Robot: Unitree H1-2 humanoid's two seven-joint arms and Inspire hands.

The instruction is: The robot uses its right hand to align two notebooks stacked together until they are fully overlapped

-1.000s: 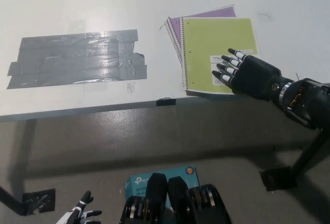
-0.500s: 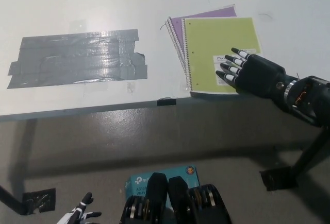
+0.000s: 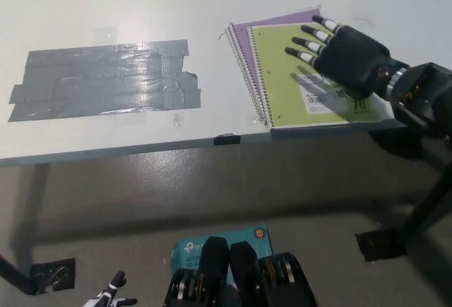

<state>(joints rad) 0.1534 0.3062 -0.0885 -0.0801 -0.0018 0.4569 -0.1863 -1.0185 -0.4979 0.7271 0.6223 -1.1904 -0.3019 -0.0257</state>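
Two spiral notebooks lie stacked on the white table (image 3: pixel 106 3) near its front edge. The yellow-green notebook (image 3: pixel 286 85) is on top, skewed and shifted right and forward. The purple notebook (image 3: pixel 244 35) underneath shows along the left and top. My black right hand (image 3: pixel 339 47) is open, fingers spread, over the upper right of the yellow-green cover; whether it touches the cover I cannot tell. My white left hand (image 3: pixel 109 296) rests low at the bottom left, only its fingertips in view.
A large patch of grey tape (image 3: pixel 106 81) covers the table's left half. A small black mark (image 3: pixel 227 138) sits on the front edge. Below the table, on the floor, lies a teal box (image 3: pixel 212 240), with a black stand foot (image 3: pixel 381 242) at right.
My right hand moved up from the lower right of the yellow-green notebook to its upper right. The yellow-green notebook turned and slid right and forward, exposing more purple along the left.
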